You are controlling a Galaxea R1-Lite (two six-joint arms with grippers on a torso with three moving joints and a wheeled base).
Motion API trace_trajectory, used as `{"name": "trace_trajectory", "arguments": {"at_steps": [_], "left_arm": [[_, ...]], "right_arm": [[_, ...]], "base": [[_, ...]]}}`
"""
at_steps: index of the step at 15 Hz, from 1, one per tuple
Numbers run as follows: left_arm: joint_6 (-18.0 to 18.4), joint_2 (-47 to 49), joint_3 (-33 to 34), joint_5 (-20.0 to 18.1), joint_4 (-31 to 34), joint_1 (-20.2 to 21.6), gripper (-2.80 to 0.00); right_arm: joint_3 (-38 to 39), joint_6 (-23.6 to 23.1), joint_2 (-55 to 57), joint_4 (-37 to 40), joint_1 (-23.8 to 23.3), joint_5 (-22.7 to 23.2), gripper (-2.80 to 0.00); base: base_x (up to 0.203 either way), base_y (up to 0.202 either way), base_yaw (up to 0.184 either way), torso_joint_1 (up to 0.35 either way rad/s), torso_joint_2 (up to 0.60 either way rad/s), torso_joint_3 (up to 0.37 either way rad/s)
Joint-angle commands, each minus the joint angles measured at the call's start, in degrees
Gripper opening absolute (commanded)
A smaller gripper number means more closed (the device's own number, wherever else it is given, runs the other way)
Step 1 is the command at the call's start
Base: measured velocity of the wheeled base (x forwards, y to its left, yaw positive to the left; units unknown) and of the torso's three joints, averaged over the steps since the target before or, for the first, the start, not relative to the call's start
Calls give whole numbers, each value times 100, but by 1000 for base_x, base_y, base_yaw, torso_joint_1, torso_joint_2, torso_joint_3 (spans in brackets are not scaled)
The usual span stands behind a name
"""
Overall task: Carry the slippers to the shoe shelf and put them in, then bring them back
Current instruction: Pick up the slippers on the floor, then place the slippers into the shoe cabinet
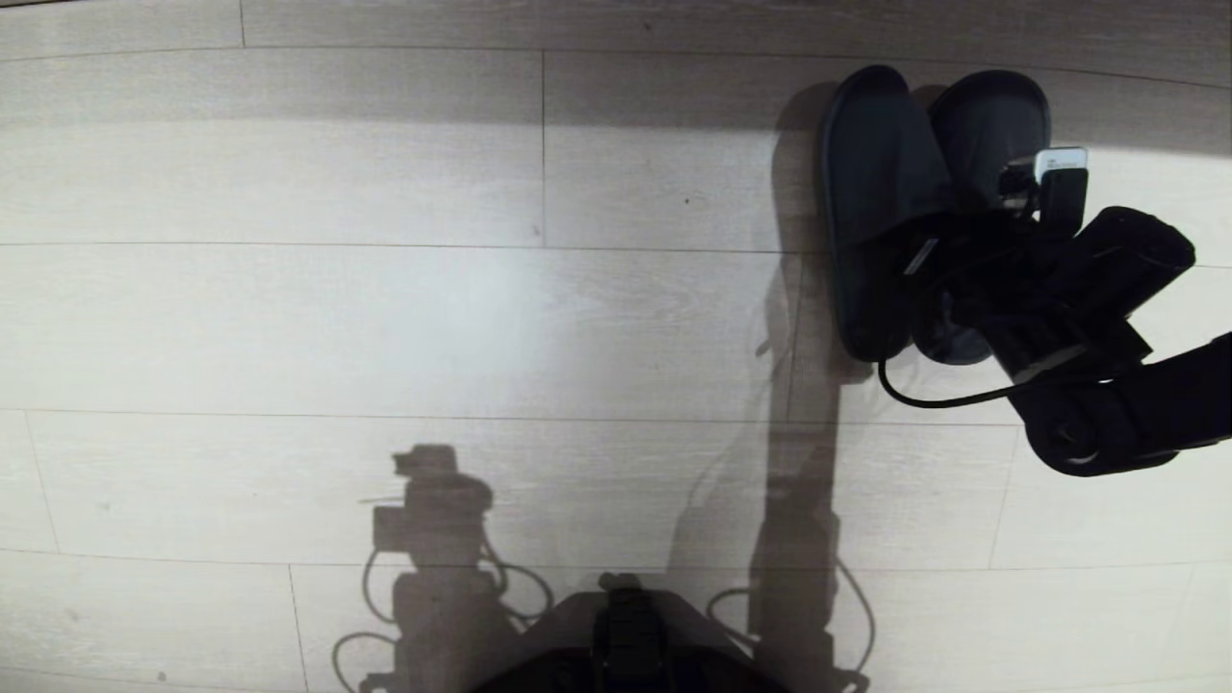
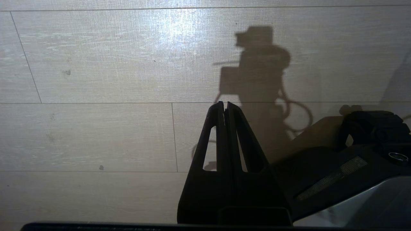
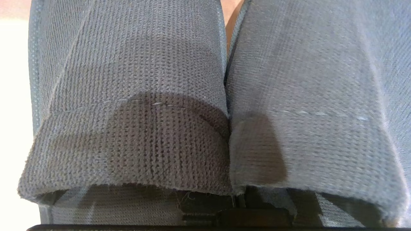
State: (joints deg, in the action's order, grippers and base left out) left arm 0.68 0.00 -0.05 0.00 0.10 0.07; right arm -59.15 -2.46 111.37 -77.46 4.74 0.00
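Note:
The slippers are held side by side just off the floor at the far right of the head view, the left one [image 1: 871, 173] beside the right one [image 1: 987, 120]. My right gripper [image 1: 938, 245] reaches into them from the heel side. In the right wrist view its fingers are hidden under the two grey knit straps [image 3: 128, 80] [image 3: 305, 80] and show only as dark shapes below the strap openings, pressed together where the straps meet. It is shut on the slippers' inner strap sides. My left gripper [image 2: 224, 104] hangs parked over bare floor, shut and holding nothing. The shoe shelf is out of view.
Pale wood-plank floor [image 1: 385, 318] fills the head view. My base [image 1: 626, 645] shows at the bottom centre with arm shadows beside it. A black cable [image 1: 924, 397] loops from the right arm just behind the slippers' heels.

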Motion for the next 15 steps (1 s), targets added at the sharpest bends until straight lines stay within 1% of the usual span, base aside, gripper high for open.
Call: {"name": "trace_trajectory", "arguments": {"at_steps": [1, 5, 8, 12, 15], "left_arm": [[2, 0, 5, 0, -1, 1, -280], [-36, 0, 2, 0, -10, 1, -280], [-51, 0, 5, 0, -10, 1, -280], [-51, 0, -2, 0, -10, 1, -280], [-51, 0, 4, 0, -10, 1, -280]], "right_arm": [[334, 91, -823, 141, 16, 17, -280], [1189, 222, -2246, 1006, 36, 61, -280], [1967, 220, -3289, 1421, 46, 45, -280], [2875, 35, -4988, 2100, -6, -141, -280], [3603, -3, -6337, 2699, -209, -194, -280]], "base": [[0, 0, 0, 0, 0, 0], [0, 0, 0, 0, 0, 0], [0, 0, 0, 0, 0, 0], [0, 0, 0, 0, 0, 0], [0, 0, 0, 0, 0, 0]]}}
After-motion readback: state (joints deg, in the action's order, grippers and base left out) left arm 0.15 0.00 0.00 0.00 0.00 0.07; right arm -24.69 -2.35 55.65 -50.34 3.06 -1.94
